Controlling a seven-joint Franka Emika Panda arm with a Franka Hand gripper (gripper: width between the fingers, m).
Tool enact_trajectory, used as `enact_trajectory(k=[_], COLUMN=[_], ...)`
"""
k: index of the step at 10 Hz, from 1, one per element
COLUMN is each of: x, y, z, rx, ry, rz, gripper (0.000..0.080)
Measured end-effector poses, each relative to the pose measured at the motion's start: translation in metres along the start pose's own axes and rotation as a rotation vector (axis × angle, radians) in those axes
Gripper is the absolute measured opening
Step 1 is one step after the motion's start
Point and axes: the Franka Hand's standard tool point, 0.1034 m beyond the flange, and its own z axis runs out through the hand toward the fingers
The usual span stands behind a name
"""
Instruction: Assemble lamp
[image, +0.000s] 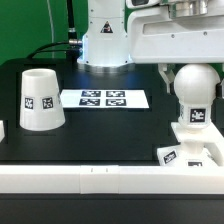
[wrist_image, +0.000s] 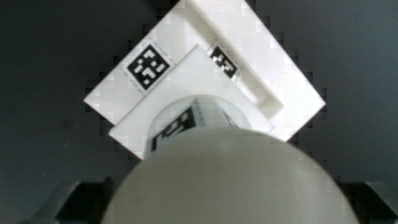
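Observation:
The white bulb (image: 193, 92) stands upright at the exterior view's right, its tagged neck down on the flat square base (image: 190, 150). My gripper (image: 192, 74) comes down from above and is shut on the bulb's round head. In the wrist view the bulb's head (wrist_image: 217, 165) fills the near part of the picture, with dark fingers (wrist_image: 75, 203) at either side, and the base (wrist_image: 205, 70) lies beyond it. The tapered shade (image: 40, 99) stands mouth down at the exterior view's left, far from the gripper.
The marker board (image: 104, 99) lies flat on the black table between the shade and the bulb. The robot's white pedestal (image: 105, 35) stands behind it. A white rail (image: 100, 178) runs along the table's front edge.

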Motion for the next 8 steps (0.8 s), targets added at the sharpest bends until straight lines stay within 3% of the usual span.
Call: enact_trajectory(k=[1,2,3,8], x=[0.0,-0.0008,-0.0029,-0.0038], y=[-0.0001,-0.0001,-0.0005,-0.0011], z=[-0.0002,-0.0004,-0.0003,-0.0015], rx=[-0.001,-0.004,-0.009,-0.016], ry=[0.001,-0.002,-0.008,-0.006], rz=[-0.048,-0.123,-0.168,-0.7], gripper=[0.0578,0.0671,0.0694,0.0699])
